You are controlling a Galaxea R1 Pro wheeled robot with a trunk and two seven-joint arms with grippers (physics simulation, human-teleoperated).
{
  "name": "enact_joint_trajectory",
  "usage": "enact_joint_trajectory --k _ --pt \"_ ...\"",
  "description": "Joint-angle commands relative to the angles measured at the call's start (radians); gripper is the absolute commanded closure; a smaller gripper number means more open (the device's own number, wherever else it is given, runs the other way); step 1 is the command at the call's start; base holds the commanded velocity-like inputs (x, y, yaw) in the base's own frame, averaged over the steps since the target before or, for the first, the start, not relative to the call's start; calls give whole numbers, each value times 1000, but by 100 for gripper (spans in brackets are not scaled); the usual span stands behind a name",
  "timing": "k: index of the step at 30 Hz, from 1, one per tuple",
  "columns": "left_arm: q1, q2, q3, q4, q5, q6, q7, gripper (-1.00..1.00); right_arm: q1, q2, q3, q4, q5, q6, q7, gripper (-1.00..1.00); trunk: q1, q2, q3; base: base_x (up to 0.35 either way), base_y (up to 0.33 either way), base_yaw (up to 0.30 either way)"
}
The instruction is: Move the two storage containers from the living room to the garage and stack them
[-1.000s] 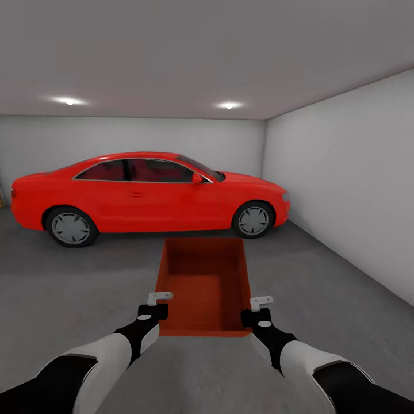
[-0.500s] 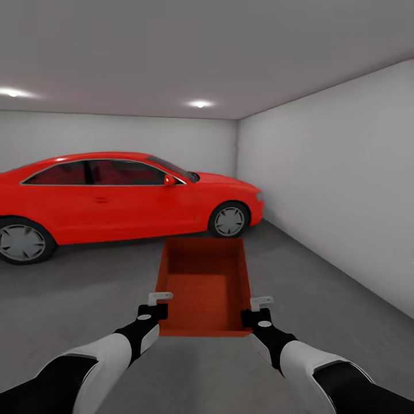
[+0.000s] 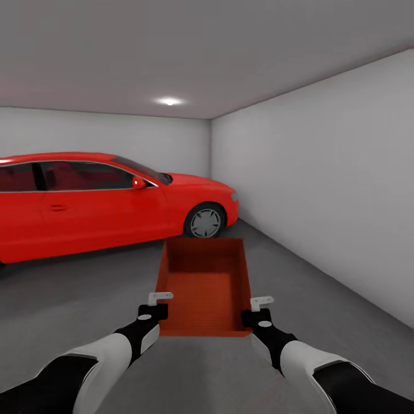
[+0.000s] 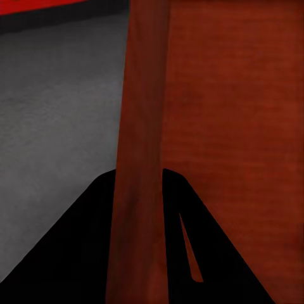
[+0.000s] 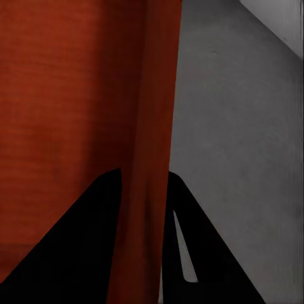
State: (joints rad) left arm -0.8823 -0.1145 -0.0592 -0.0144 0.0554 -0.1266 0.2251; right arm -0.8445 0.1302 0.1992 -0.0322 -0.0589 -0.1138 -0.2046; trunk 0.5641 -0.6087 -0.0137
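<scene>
Container [image 3: 204, 287], carried at 12 o'clock above the garage floor [image 3: 322, 322], has each thin side wall pinched by left gripper [image 3: 154, 306] and right gripper [image 3: 257, 307]; swinging could slip it free toward the car [image 3: 103, 201] at 10 o'clock.

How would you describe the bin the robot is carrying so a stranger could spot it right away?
In the garage, find the shiny red car. Nearer than it, the storage container hangs between the left gripper and right gripper. It is a duller orange-red, boxy and open-topped.

no readable text, labels or signs
</scene>
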Motion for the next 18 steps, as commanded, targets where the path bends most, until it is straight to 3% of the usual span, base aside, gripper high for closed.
enact_joint_trajectory --k 1,18 --pt "-1 -1 26 -12 1 -22 19 100 -1 5 -1 6 -25 -6 -7 100 1 -1 -1 321 0 -286" --pt "-1 -1 26 -12 1 -22 19 100 -1 6 -1 6 -25 -6 -9 100 1 -1 -1 321 0 -286"
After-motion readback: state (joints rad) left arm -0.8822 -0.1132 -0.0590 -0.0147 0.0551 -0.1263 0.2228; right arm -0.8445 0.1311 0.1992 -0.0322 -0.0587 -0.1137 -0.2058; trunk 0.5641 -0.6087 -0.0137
